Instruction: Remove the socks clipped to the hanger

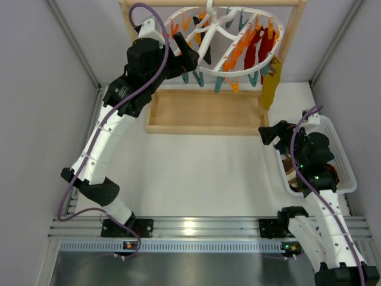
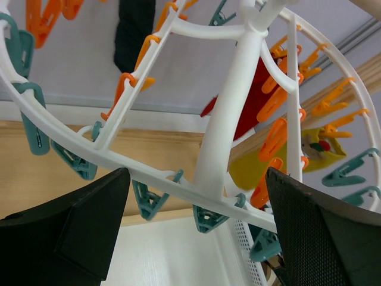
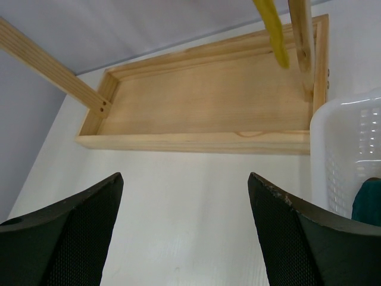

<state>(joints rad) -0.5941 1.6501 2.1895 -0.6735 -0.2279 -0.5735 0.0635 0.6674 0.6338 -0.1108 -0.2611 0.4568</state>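
Note:
The white oval hanger [image 1: 205,42] hangs from the wooden stand at the back, fringed with orange and teal clips. A black sock [image 1: 206,55], red socks [image 1: 253,50] and a mustard yellow sock [image 1: 269,83] hang from it. My left gripper [image 1: 189,58] is open and empty just below the hanger's left rim. In the left wrist view the hanger [image 2: 220,137] crosses between the fingers of the gripper [image 2: 196,226], with the red sock [image 2: 250,101], yellow sock [image 2: 250,170] and black sock [image 2: 134,33] beyond. My right gripper [image 1: 275,134] is open and empty, low beside the basket.
A shallow wooden tray [image 1: 202,110] forms the stand's base under the hanger; it also shows in the right wrist view [image 3: 202,95]. A white perforated basket [image 1: 340,156] stands at the right, with a dark teal piece [image 3: 366,202] inside. The stand's post [image 1: 292,36] rises on the right.

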